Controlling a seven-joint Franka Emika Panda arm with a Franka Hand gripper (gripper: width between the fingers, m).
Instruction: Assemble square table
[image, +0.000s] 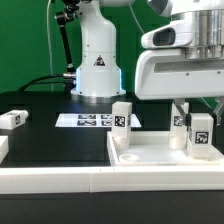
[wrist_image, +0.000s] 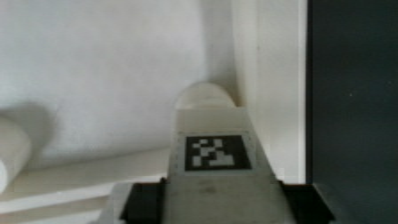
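Of four pattern-tagged legs counted, one leg (image: 201, 135) is gripped upright by the claw (image: 200, 116) at a corner of the single tabletop (image: 150, 158), two stand on it, and one lies on the bench (image: 50, 135).

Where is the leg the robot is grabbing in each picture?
Exterior view: the leg is under the gripper, at the exterior view's right, over the tabletop.
Wrist view: the leg fills the middle, with its tag facing the camera.
Shared landmark: the white tabletop is next to it in both views.
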